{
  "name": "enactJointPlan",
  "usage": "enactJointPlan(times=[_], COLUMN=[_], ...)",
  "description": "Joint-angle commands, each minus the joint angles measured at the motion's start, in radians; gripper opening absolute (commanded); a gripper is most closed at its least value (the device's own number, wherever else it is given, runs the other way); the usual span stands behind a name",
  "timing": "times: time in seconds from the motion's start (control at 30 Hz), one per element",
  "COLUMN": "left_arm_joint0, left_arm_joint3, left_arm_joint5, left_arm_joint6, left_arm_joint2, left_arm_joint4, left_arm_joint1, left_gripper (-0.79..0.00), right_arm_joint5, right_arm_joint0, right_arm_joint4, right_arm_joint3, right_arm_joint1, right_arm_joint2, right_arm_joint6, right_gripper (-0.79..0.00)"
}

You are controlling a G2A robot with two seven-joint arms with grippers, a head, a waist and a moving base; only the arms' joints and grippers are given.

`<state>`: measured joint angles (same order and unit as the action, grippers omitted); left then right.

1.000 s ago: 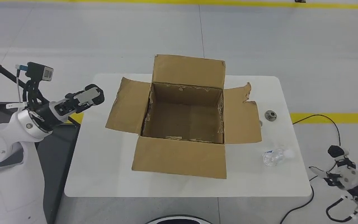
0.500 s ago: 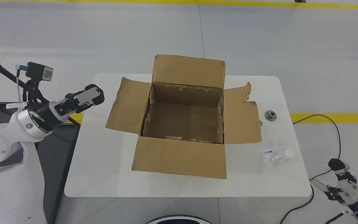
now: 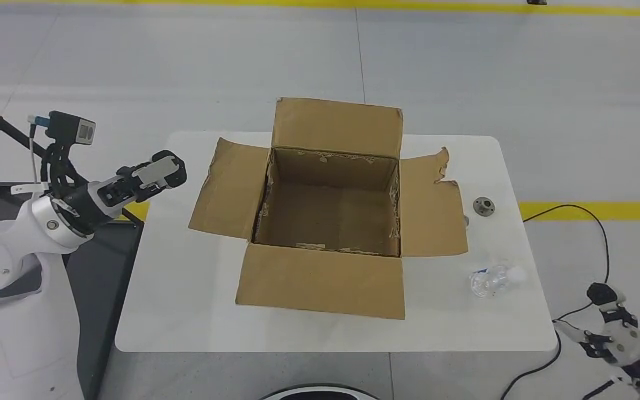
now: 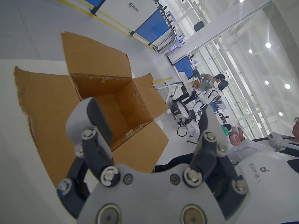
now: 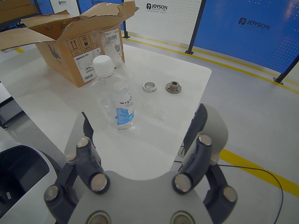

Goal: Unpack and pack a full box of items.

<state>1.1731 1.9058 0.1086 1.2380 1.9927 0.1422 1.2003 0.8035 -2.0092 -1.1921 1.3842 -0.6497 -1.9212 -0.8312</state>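
Box (image 3: 320, 282) centred on table (image 3: 180, 300), bottle (image 3: 492, 281) near edge; left pincer (image 4: 149, 110), right pincer (image 5: 142, 115) agape

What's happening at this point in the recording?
Nothing is being held. The left gripper and right gripper are both open, at opposite ends of the table. The cardboard box sits open and empty mid-table. Beside it are a water bottle, a metal ring and a metal flange, so unpacking looks done and repacking not yet begun.

Brown cardboard box (image 3: 325, 282), wide open; clear white-capped bottle (image 3: 495, 280) upright just beside it.
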Motion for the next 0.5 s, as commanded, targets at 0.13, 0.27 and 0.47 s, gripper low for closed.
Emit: enactJointPlan(times=[0.13, 0.27, 0.47], left_arm_joint0=[0.000, 0.000, 0.000], left_arm_joint3=[0.000, 0.000, 0.000], left_arm_joint5=[0.000, 0.000, 0.000], left_arm_joint6=[0.000, 0.000, 0.000], left_arm_joint2=[0.000, 0.000, 0.000], left_arm_joint4=[0.000, 0.000, 0.000], left_arm_joint1=[0.000, 0.000, 0.000], left_gripper=[0.000, 0.000, 0.000], right_arm_joint5=[0.000, -0.011, 0.023], right_arm_joint0=[0.000, 0.009, 0.002], right_arm_joint4=[0.000, 0.000, 0.048], right_arm_joint3=[0.000, 0.014, 0.077], right_arm_joint1=[0.000, -0.001, -0.013], right_arm_joint2=[0.000, -0.001, 0.010], right_arm_joint6=[0.000, 0.013, 0.055], right_gripper=[0.000, 0.000, 0.000])
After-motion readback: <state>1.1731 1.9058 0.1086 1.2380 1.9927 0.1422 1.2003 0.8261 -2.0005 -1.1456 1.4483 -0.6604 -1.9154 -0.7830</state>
